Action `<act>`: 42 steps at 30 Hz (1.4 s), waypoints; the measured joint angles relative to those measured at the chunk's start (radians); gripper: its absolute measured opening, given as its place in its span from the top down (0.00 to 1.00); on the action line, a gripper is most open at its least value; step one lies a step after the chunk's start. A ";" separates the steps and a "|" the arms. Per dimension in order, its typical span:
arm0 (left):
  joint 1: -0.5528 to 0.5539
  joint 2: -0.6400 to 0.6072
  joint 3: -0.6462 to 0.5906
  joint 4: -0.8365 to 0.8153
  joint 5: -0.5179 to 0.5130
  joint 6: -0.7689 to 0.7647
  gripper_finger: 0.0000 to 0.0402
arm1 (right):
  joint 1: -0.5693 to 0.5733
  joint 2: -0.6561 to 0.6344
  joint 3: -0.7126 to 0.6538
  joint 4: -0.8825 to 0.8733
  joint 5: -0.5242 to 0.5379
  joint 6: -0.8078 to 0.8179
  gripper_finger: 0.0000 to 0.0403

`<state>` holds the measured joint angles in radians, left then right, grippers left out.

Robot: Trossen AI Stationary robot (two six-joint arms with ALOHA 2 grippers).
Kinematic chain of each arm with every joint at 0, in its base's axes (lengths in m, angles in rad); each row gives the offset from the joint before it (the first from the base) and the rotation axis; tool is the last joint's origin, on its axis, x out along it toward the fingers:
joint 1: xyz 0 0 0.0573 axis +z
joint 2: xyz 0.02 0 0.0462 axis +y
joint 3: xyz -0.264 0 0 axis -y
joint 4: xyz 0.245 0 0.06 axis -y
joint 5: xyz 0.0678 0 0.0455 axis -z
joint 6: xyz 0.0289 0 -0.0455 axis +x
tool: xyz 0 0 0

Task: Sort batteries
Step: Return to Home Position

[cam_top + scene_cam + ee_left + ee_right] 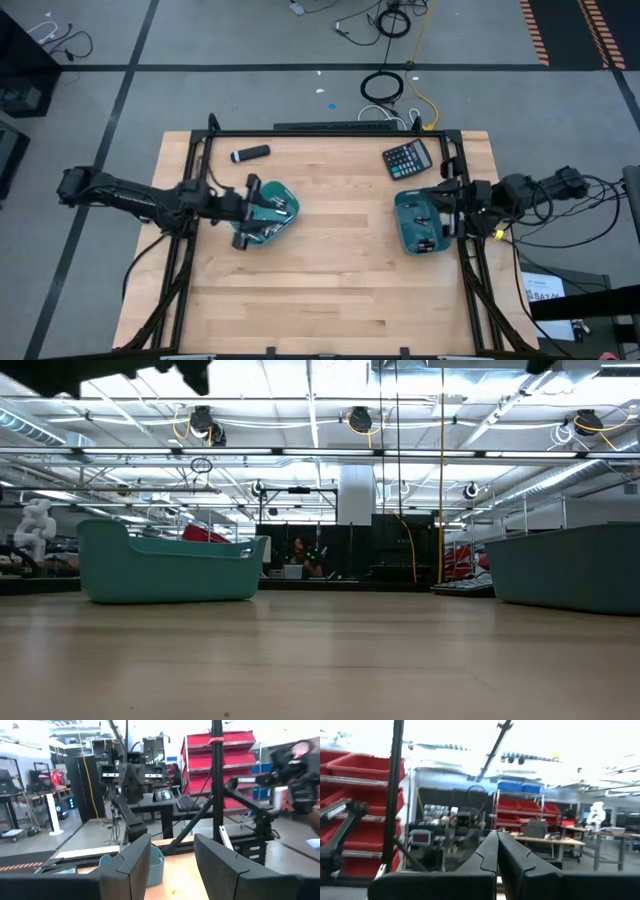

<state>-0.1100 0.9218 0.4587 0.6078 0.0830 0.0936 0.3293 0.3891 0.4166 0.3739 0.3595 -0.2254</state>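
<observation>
Left gripper spread, right gripper closed.
</observation>
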 joint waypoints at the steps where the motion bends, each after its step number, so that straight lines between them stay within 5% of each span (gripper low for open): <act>1: 0.000 -0.030 -0.026 0.008 0.003 -0.002 0.60 | -0.008 -0.023 -0.014 0.006 0.000 0.001 1.00; 11: -0.001 -0.313 -0.273 0.105 0.000 -0.083 0.60 | -0.030 -0.247 -0.082 -0.004 -0.104 -0.038 1.00; 18: -0.002 -0.450 -0.278 -0.070 -0.005 -0.088 0.60 | -0.030 -0.386 -0.120 -0.057 -0.116 -0.083 1.00; 42: -0.001 -0.921 -0.422 -0.374 -0.034 -0.167 0.60 | -0.029 -0.387 -0.118 -0.091 -0.183 -0.068 1.00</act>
<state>-0.1108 0.0008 0.0372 0.2338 0.0492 -0.0734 0.3004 0.0017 0.2981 0.2833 0.1766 -0.2937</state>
